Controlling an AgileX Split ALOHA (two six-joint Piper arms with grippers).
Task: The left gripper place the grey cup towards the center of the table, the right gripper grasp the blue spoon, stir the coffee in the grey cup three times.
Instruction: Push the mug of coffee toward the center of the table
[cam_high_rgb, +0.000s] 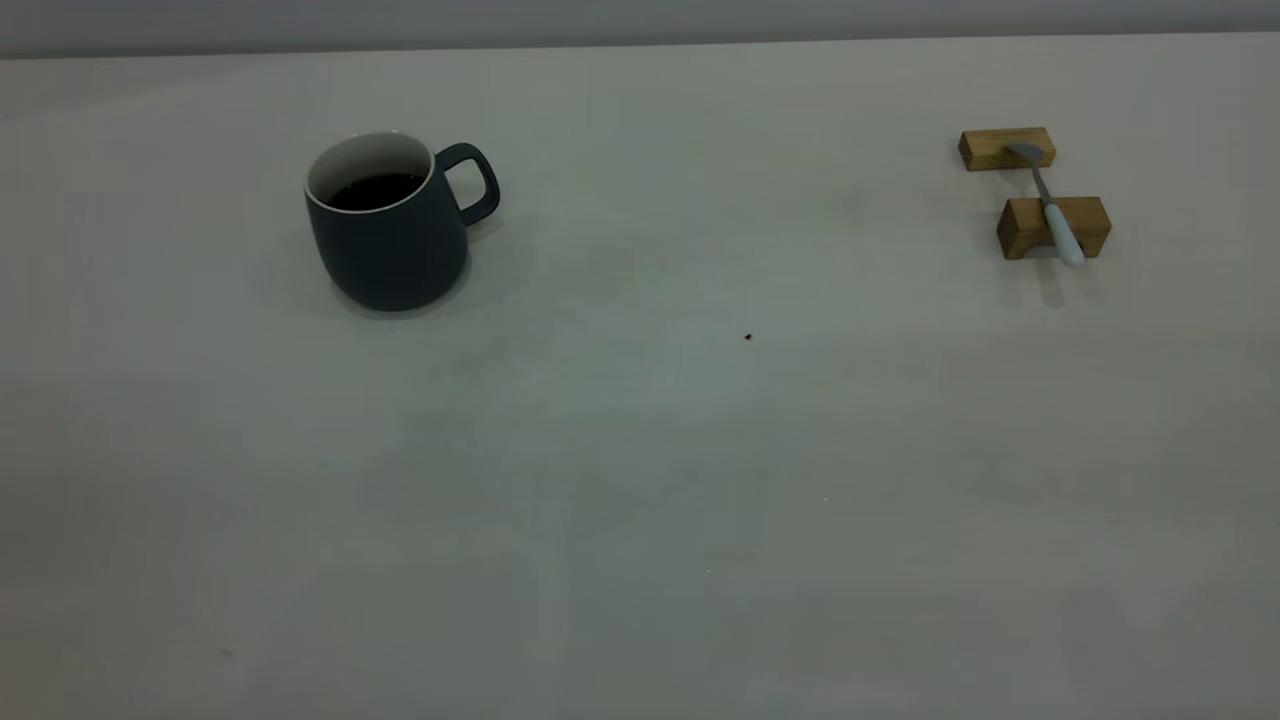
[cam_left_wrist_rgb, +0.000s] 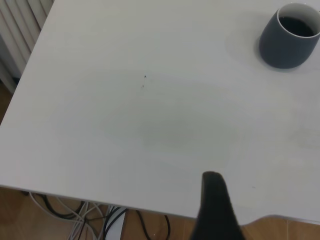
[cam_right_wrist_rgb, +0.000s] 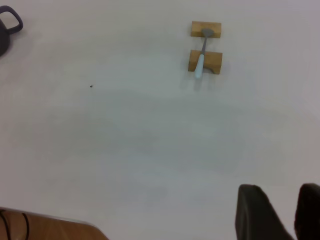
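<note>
Start state: cup (cam_high_rgb: 388, 225) with coffee (cam_high_rgb: 374, 190) upper left, spoon (cam_high_rgb: 1050, 205) bridging two blocks (cam_high_rgb: 1053, 226) upper right so it sits raised for grasping; my right gripper (cam_right_wrist_rgb: 280, 212) parted, empty; left gripper (cam_left_wrist_rgb: 215, 210) aperture indeterminable.

1. Neither arm shows in the exterior view.
2. In the left wrist view, the left gripper (cam_left_wrist_rgb: 216, 210) appears only as one dark finger (cam_left_wrist_rgb: 215, 200) cut off by the picture's edge, so whether it is open cannot be told.
3. In the right wrist view, the right gripper (cam_right_wrist_rgb: 282, 212) shows only two dark fingertips (cam_right_wrist_rgb: 255, 210) with a gap between them, both cropped at the edge.
4. The grey cup (cam_right_wrist_rgb: 6, 30) is cut off in the right wrist view, leaving only its handle and a sliver of wall.
5. In the left wrist view, the cup's handle is cut off by the picture's right edge.
6. The blue spoon (cam_high_rgb: 1050, 205) hides part of each wooden block (cam_high_rgb: 1005, 148).
</note>
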